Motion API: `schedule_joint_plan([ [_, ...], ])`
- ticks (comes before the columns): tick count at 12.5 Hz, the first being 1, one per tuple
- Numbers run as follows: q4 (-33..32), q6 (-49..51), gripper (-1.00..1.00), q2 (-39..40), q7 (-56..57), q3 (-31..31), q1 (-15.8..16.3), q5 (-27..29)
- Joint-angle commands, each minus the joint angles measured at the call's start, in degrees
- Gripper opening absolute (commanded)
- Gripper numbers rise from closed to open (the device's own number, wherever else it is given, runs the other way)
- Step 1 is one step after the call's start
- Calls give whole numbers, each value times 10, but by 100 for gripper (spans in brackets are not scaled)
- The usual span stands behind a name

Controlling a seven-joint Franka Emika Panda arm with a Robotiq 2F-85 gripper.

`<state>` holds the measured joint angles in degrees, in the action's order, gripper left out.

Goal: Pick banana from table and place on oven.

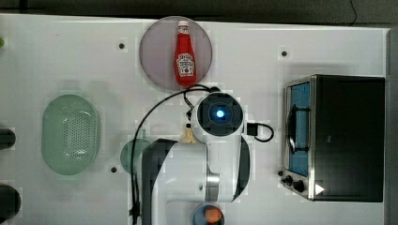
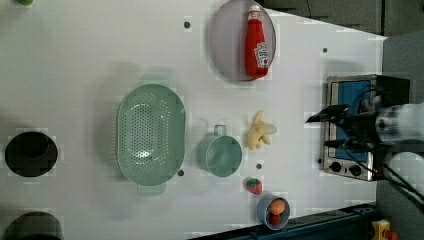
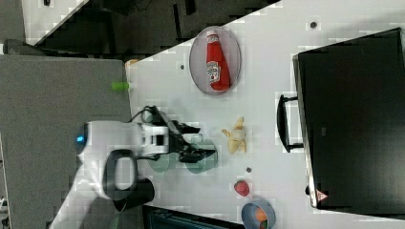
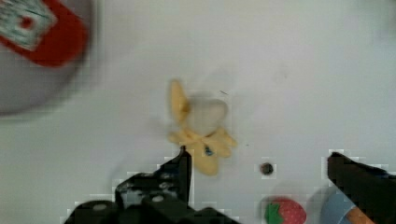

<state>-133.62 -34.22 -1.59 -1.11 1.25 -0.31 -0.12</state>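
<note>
Jaws apart, holding nothing, above the white worktop (image 4: 303, 60). Half-peeled toy banana (image 4: 201, 130) flat on the worktop below and just ahead of the jaw tips, nearer one finger (image 4: 180, 175). Toy strawberry (image 4: 286, 211) between the jaws, lower down. Toaster oven (image 1: 340, 136) well apart, top bare.

No lettering is legible anywhere; the ketchup bottle (image 1: 185, 54) carries a white label whose print cannot be read.
</note>
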Motion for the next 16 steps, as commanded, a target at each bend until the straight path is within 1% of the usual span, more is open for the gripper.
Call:
schedule_joint_plan([
  [1, -12, -75, 100, 22, 10, -23, -2, -8],
  [7, -51, -216, 100, 148, 10, -40, 0, -8],
  [10, -57, -263, 100, 191, 10, -52, 0, -8],
  [12, -59, -283, 100, 206, 10, -52, 0, -8],
  [13, -61, -284, 93, 209, 10, -52, 0, -8],
  [16, -63, -293, 18, 211, 9, -53, 0, -8],
])
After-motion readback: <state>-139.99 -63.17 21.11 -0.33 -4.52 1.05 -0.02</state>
